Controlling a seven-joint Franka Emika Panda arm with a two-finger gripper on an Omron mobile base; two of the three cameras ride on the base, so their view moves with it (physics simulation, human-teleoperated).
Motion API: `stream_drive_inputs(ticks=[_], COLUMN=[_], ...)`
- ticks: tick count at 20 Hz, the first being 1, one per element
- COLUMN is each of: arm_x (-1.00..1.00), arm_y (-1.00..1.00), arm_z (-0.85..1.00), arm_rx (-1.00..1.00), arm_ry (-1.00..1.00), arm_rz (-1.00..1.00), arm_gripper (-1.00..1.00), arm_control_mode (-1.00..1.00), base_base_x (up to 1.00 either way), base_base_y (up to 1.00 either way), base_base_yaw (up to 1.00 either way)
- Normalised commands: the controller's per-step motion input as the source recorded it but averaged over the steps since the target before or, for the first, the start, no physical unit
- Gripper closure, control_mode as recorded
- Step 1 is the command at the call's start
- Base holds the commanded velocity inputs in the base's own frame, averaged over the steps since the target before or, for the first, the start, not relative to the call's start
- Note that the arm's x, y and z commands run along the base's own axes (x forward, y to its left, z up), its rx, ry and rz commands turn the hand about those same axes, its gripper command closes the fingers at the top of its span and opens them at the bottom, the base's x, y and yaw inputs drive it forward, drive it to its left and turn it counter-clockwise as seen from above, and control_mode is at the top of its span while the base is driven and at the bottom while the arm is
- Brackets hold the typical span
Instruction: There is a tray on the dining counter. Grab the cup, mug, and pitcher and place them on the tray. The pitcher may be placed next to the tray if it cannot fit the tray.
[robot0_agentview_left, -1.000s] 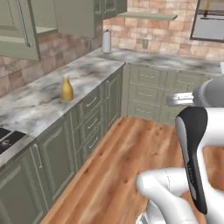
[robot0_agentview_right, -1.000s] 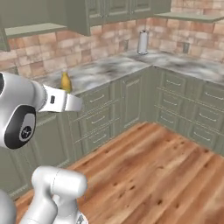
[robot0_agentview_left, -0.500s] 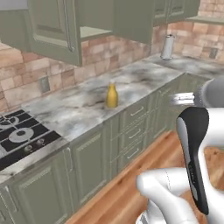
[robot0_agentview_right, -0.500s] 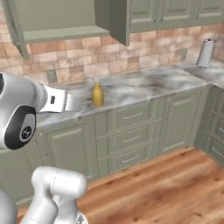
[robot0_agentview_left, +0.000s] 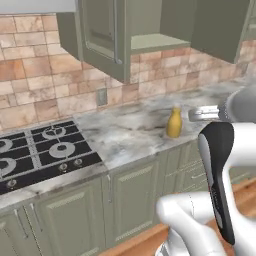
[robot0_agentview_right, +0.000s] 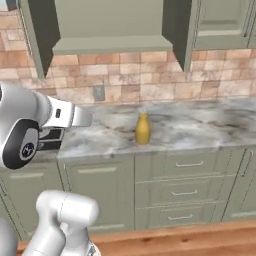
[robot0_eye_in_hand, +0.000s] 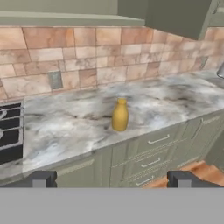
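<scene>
One pitcher (robot0_agentview_left: 174, 123) (robot0_agentview_right: 142, 129) (robot0_eye_in_hand: 120, 114), mustard-tan, narrow neck, stands upright on the marbled wall counter (robot0_agentview_left: 130, 135) (robot0_agentview_right: 200, 125) (robot0_eye_in_hand: 78, 122), alone on the bare stone, well apart from the gas stove (robot0_agentview_left: 40, 152) (robot0_eye_in_hand: 9, 131). In the hand view it sits just above centre, toward 12 o'clock from the gripper (robot0_eye_in_hand: 111, 178); stove at 9 o'clock. Claw wide: both dark fingertips (robot0_eye_in_hand: 41, 178) stand far apart at the bottom edge, nothing between them, well short of the pitcher. Brick backsplash (robot0_agentview_right: 150, 75) behind, wall outlet (robot0_agentview_left: 102, 96) (robot0_agentview_right: 98, 92) (robot0_eye_in_hand: 55, 80) at about 10 o'clock from the pitcher. Green drawers (robot0_agentview_right: 185, 185) below the counter, wood floor (robot0_agentview_right: 200, 242) at the base.
</scene>
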Motion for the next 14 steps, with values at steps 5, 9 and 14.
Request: stream_drive_inputs(ticks=[5, 9, 14], arm_x=[0.0, 0.0, 0.0], arm_y=[0.0, 0.0, 0.0], arm_z=[0.0, 0.0, 0.0], arm_rx=[0.0, 0.0, 0.0], arm_ry=[0.0, 0.0, 0.0], arm_rz=[0.0, 0.0, 0.0], arm_gripper=[-1.0, -1.0, -1.0], arm_control_mode=[1.0, 1.0, 1.0], base_base_x=[0.12, 0.18, 0.3], base_base_y=[-0.81, -0.82, -0.48], base_base_yaw=[0.45, 0.43, 0.39])
